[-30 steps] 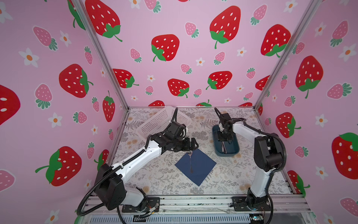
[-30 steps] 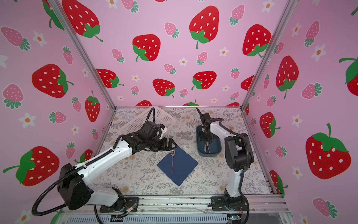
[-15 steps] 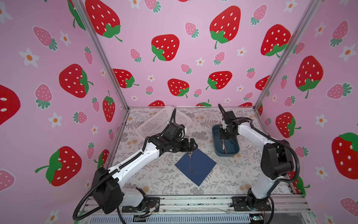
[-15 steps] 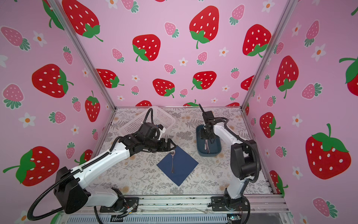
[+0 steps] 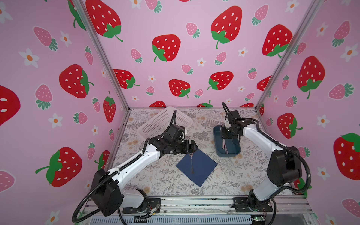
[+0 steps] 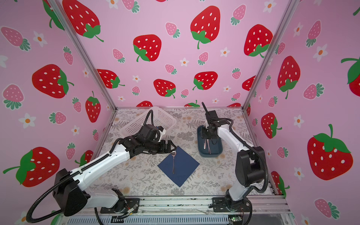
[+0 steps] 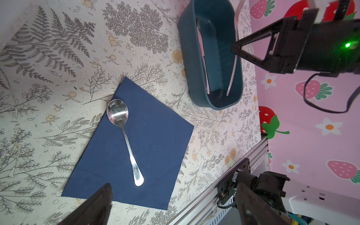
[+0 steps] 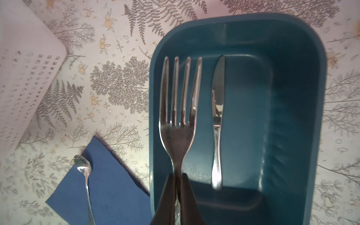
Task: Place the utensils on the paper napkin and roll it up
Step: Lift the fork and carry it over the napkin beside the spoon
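Observation:
The navy paper napkin (image 5: 202,171) (image 6: 183,171) (image 7: 155,140) lies flat on the table, turned like a diamond. A silver spoon (image 5: 192,163) (image 6: 173,161) (image 7: 124,134) rests on it. My left gripper (image 5: 192,147) (image 6: 172,147) (image 7: 173,206) hovers open by the napkin's far corner, above the spoon's bowl, holding nothing. My right gripper (image 8: 177,175) (image 5: 227,134) (image 6: 207,136) is shut on the fork (image 8: 180,109) (image 7: 233,68) at its neck, over the teal tray (image 8: 292,97) (image 5: 229,153). The fork's tines stick up past the tray's rim. The knife (image 8: 217,124) (image 7: 203,58) lies inside the tray.
A white perforated basket (image 5: 163,122) (image 6: 165,118) (image 8: 23,78) stands upright at the back left, behind the left arm. The aluminium rail (image 5: 194,202) runs along the table's front edge. Pink strawberry walls close in the back and both sides.
The right arm's elbow has swung outward to the right while its gripper stays over the tray with the fork. The left arm has barely moved.

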Robot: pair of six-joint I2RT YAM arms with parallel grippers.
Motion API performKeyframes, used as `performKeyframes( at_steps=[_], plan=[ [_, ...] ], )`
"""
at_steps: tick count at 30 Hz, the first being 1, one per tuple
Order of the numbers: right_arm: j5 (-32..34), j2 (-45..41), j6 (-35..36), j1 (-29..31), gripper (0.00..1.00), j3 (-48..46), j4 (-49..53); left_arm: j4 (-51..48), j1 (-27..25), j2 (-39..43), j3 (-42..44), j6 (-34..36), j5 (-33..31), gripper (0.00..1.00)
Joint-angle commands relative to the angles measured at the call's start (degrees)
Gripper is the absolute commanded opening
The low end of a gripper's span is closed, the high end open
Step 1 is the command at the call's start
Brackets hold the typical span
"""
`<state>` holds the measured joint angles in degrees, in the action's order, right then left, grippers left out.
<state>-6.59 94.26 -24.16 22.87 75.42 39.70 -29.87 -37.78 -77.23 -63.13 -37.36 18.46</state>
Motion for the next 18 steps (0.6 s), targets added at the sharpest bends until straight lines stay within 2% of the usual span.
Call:
performKeyframes(
  at_steps=[1,18],
  plan=[
    [-7.0,-3.4,-1.3,1.0,0.03,-1.2,-1.6,0.0,-0.2,1.6,0.6,-0.2,-0.6,0.99],
    [-8.4,-2.5,-10.6,15.2,0.03,-5.7,-8.6,-0.6,-0.1,4.8,3.6,-1.2,-4.0,0.99]
  ],
)
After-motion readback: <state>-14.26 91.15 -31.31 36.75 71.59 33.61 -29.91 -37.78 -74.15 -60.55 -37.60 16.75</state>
